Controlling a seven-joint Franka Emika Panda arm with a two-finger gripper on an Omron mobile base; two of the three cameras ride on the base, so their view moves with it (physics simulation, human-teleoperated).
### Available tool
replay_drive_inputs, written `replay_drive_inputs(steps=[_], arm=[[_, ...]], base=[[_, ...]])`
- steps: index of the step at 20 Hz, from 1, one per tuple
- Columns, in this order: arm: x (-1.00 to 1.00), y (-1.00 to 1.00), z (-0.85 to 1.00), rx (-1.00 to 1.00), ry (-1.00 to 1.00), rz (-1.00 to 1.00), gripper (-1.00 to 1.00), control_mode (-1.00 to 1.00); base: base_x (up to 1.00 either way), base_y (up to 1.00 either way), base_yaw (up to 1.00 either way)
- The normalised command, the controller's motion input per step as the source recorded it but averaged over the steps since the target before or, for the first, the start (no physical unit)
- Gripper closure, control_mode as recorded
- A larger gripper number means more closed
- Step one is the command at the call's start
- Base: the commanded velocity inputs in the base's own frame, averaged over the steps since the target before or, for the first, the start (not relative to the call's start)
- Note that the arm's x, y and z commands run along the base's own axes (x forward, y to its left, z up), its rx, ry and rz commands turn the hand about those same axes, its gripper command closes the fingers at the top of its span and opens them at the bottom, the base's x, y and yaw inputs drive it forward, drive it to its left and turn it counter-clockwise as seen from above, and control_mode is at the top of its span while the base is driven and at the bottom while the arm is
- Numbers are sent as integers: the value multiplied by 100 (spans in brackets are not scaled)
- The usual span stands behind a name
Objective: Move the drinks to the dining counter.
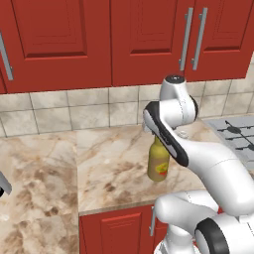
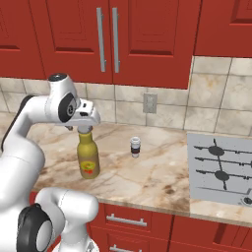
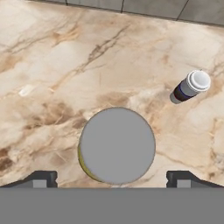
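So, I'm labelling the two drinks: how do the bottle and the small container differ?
The olive-yellow bottle is tall with a red-yellow label; the white container is much shorter with a dark band. The bottle stands directly under the open gripper; the container stands apart, nearer the stove. Both are upright on the marble worktop.

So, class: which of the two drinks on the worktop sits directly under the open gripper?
The tall yellow bottle: the gripper hangs over its cap. The small white container stands apart.

Our two base views look forward and down at the same counter point(image 1: 109, 158) and bottle point(image 1: 158, 161) from the arm's left and right; our hand view looks straight down, close above the bottle's cap point(image 3: 117, 145).
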Motion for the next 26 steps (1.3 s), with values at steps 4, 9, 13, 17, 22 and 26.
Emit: replay_drive_inputs(steps=[4, 9, 13, 17, 22, 26], arm=[[7, -6, -3, 9, 1, 0, -100, -100], [9, -7, -4, 9, 1, 0, -100, -100], [6, 0, -15, 1, 0, 0, -100, -100], [3, 0, -16, 0, 0, 0, -100, -100], [1, 0, -14, 0, 0, 0, -100, -100], [0, 0, -13, 0, 0, 0, -100, -100]], base=[[0, 0, 0], [0, 0, 0], [0, 0, 0], [0, 0, 0], [0, 0, 0], [0, 0, 0]])
